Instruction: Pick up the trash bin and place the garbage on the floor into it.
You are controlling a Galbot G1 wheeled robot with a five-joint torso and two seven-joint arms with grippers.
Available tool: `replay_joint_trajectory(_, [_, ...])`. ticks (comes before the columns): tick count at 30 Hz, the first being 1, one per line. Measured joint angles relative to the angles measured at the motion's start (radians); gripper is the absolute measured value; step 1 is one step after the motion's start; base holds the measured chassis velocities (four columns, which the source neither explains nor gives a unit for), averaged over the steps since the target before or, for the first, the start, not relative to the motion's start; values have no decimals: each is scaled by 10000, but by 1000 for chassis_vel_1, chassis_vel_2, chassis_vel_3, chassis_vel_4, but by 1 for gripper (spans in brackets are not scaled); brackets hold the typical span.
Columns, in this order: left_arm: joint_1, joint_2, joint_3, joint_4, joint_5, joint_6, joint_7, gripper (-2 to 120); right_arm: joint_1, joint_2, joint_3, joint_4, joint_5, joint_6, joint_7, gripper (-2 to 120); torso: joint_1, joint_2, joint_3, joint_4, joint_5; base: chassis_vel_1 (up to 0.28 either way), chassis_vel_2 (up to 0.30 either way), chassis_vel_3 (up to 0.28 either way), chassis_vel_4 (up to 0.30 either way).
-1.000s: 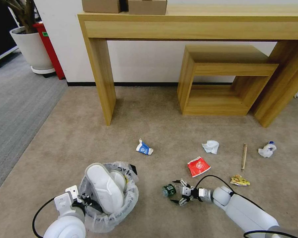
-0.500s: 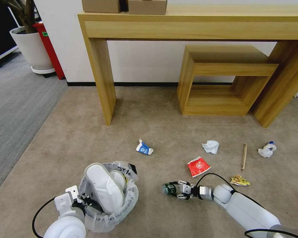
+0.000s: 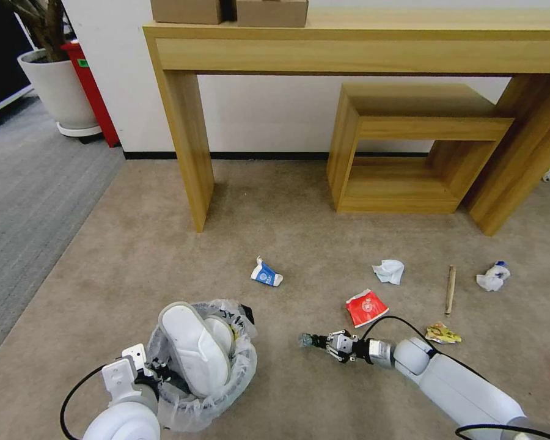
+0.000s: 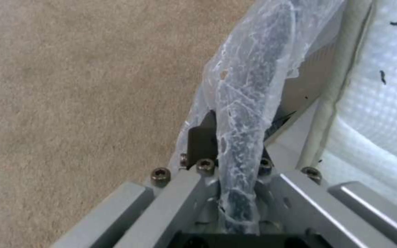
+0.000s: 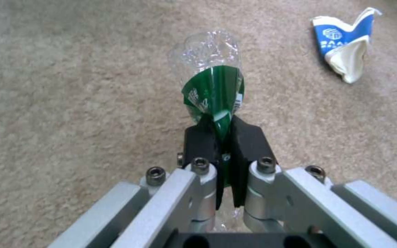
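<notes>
The right gripper (image 3: 319, 342) is seen low over the carpet (image 3: 134, 244), at about 5 o'clock in the head view, its dark pads pressed together on a small clear bottle (image 5: 212, 82) with a green label, which is squashed flat between them. In the right wrist view the bottle is shown jutting out past the fingertips, with the blue-white carton (image 5: 345, 44) lying on the carpet beyond it.

The left gripper (image 4: 228, 151) is closed on the bag-lined rim of the trash bin (image 3: 195, 391), at about 7 o'clock in the head view. Two white slippers (image 3: 192, 348) are stood inside the bin. In the left wrist view the crinkled plastic liner (image 4: 249, 86) is seen pinched between the pads, with a slipper's textured sole alongside.

The floor is beige short-pile carpet, bordered by grey carpet toward 9 o'clock. Scattered from 3 to 5 o'clock are a red paper cup (image 3: 365, 307), a tissue wad (image 3: 389, 271), a wooden stick (image 3: 450, 289), a yellow wrapper (image 3: 442, 333) and another white wad (image 3: 492, 276).

At 12 o'clock a wooden console table (image 3: 348, 49) is set against a white wall, with a wooden cube shelf (image 3: 409, 146) beneath it. Open carpet is left between bin and bottle.
</notes>
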Motion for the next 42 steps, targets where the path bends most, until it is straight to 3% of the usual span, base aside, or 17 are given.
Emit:
replay_joint_trajectory(9, [-14,58,20,-55,-52,-2,0,0,-204,-515,524,946,604,-251,-25,3,0,0,0,0,1,0,0,0,0])
replay_joint_trajectory(18, [3,122,58,-199,-66,-31,0,0,-1056,-1408,1952,2656,1428,-547,-49,3,0,0,0,-2,1,0,0,0,0])
replay_joint_trajectory(21, [3,193,46,-316,-165,-56,1,0,-1551,-1878,3060,4000,2253,-660,-110,3,0,0,0,-2,-1,0,0,0,0])
replay_joint_trajectory(29, [9,224,-30,-507,-358,-87,-24,0,-1893,-2570,4217,6323,4114,-961,-168,3,0,0,0,0,-2,0,0,0,0])
replay_joint_trajectory(36, [-78,415,-235,-723,-998,-157,-278,0,-1799,-2715,3422,8290,6241,-1415,-550,3,0,1,0,0,0,0,0,0,0])
replay_joint_trajectory(39, [-216,503,-297,-765,-1278,-163,-396,0,-1356,-2524,2286,9181,7413,-1759,-474,3,0,0,0,0,0,0,0,0,0])
replay_joint_trajectory(42, [-307,488,-272,-691,-1309,-164,-428,0,-839,-2423,1545,9410,7695,-1896,-434,3,-1,0,0,0,-2,0,0,0,0])
